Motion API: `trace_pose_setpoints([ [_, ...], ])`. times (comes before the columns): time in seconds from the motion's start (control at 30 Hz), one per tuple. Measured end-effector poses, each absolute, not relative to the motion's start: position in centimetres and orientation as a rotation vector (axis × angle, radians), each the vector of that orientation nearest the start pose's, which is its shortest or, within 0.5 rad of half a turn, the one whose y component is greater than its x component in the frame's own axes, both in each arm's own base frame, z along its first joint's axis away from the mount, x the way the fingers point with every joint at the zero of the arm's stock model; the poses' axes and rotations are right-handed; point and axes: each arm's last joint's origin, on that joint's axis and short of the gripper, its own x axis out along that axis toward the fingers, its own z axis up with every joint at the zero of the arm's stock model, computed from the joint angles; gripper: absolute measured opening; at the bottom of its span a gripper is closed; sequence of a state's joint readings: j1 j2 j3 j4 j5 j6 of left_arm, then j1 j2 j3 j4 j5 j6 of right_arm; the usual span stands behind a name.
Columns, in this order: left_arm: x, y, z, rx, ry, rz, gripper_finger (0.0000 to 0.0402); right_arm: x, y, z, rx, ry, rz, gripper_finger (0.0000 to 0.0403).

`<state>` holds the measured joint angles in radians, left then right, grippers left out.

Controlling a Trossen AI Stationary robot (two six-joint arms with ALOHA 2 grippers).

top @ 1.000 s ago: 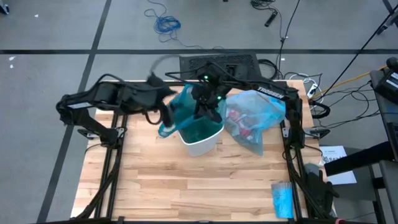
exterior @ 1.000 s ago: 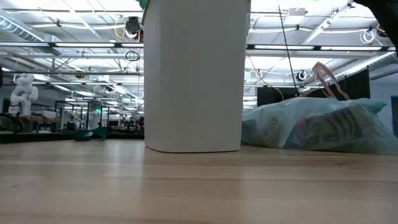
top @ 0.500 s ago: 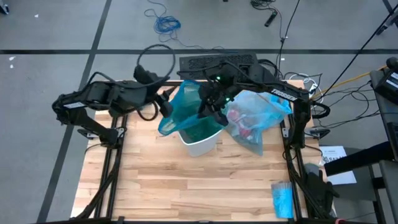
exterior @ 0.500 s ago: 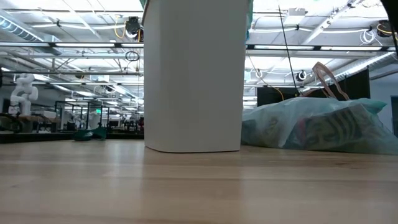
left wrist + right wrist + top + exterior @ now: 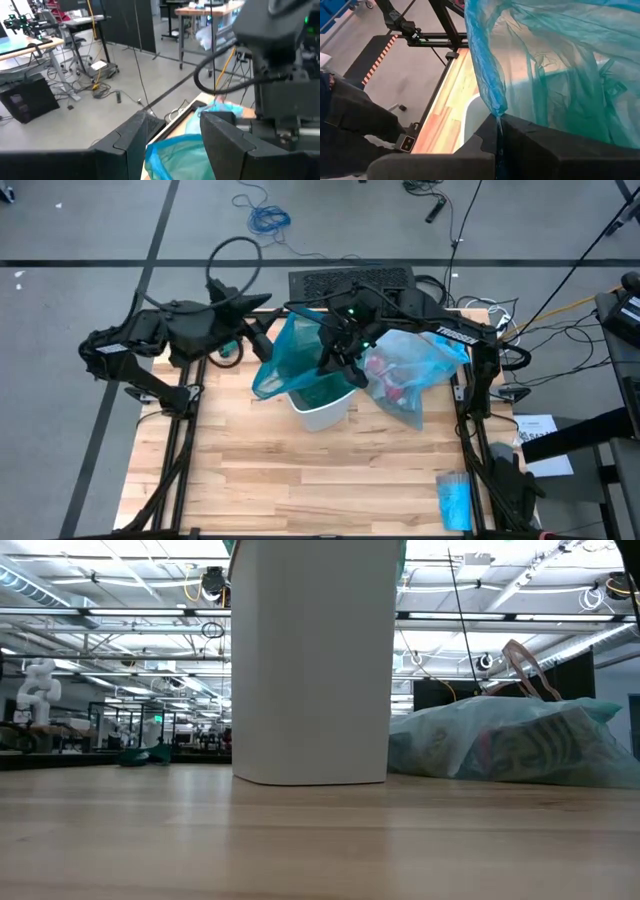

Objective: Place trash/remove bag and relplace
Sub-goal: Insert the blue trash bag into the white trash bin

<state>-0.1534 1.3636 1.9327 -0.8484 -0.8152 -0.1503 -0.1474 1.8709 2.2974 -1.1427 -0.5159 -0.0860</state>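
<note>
A white bin (image 5: 322,412) (image 5: 310,660) stands at the table's far middle. A darker teal-green bag (image 5: 300,365) sits in its mouth and billows above the rim. My left gripper (image 5: 262,340) (image 5: 175,135) is at the bag's left side, with nothing between its fingers. My right gripper (image 5: 336,355) (image 5: 497,132) is shut on the bag's right side. The bag (image 5: 408,368) (image 5: 510,745), pale blue and filled with the trash (image 5: 385,375), lies on the table right of the bin. My left gripper has nothing between its two fingers, which stand somewhat apart. It comes nearly level from the table's left. The rim is raised above the bin. My right gripper pinches the bag's rim edge (image 5: 496,112) between its shut fingers, slanting down from the far right. The plastic rises from the fingers in a gathered fold, held above the bin's mouth.
A small folded blue packet (image 5: 453,498) lies at the table's near right corner. Cables and a black mat (image 5: 350,280) lie beyond the far edge. The near half of the wooden table (image 5: 300,490) has free room.
My left gripper has risen and drawn back toward the table's far left, tipping more level. My right gripper has shifted slightly right and up. The bag's mouth is spread wider above the bin.
</note>
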Motion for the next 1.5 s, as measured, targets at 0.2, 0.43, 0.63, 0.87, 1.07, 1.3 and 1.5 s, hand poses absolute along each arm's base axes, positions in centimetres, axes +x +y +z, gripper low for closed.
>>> trace_pose_setpoints([
  [0.2,22.5,-1.5,51.0,0.013,0.287,0.674,0.0175,36.5,-4.0,45.1,0.153,0.663,0.382,0.0],
  [0.43,22.7,0.5,50.5,-0.113,0.348,0.579,0.0021,36.6,-3.5,45.1,0.163,0.657,0.389,0.0],
  [0.63,23.5,2.0,49.5,-0.201,0.403,0.586,0.0067,36.7,-3.4,45.2,0.159,0.657,0.338,0.0],
  [0.87,23.6,3.4,48.7,-0.295,0.486,0.553,0.0168,36.8,-3.5,45.2,0.159,0.657,0.321,0.0],
  [1.07,26.0,4.2,46.8,-0.317,0.602,0.504,0.0213,36.9,-3.4,45.3,0.153,0.645,0.316,0.0],
  [1.3,26.7,5.5,44.6,-0.242,0.771,0.644,0.0201,36.9,-2.1,45.2,0.145,0.652,0.351,0.0],
  [1.5,25.4,5.6,45.7,-0.199,0.713,0.72,0.0037,36.5,-0.5,45.0,0.153,0.71,0.388,0.0],
])
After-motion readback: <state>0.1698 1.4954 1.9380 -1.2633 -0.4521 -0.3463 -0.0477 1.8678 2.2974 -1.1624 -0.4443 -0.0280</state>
